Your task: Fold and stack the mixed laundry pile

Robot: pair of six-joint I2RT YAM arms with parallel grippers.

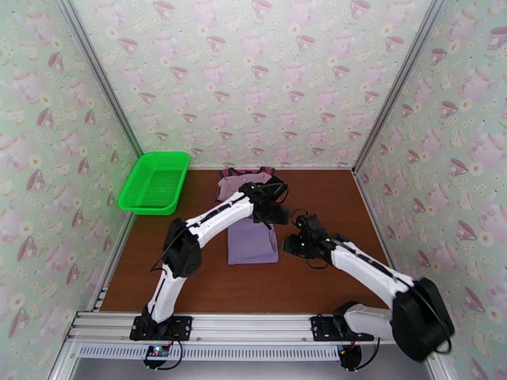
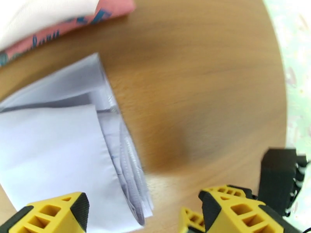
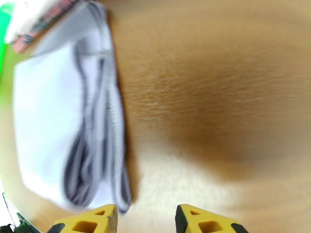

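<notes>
The mixed laundry pile lies mid-table. A folded lavender-purple shirt [image 1: 252, 243] is nearest. Behind it sits a pale pink-lilac shirt [image 1: 233, 186] on a dusty-red tank top [image 1: 248, 171]. My left gripper [image 1: 274, 213] hovers over the lavender shirt's far right corner. In the left wrist view this gripper [image 2: 144, 214] is open, its yellow fingers astride the shirt's [image 2: 54, 148] folded right edge, and the printed tank top [image 2: 109, 10] lies beyond. My right gripper [image 1: 290, 243] is just right of the lavender shirt. The right wrist view shows it [image 3: 145, 222] open over bare table beside the shirt [image 3: 50, 121].
A green mesh basket [image 1: 156, 182] stands at the back left corner. Bare brown tabletop [image 1: 329, 197] stretches to the right of the clothes and in front of them. Patterned walls close in the sides and back. The two grippers are close together.
</notes>
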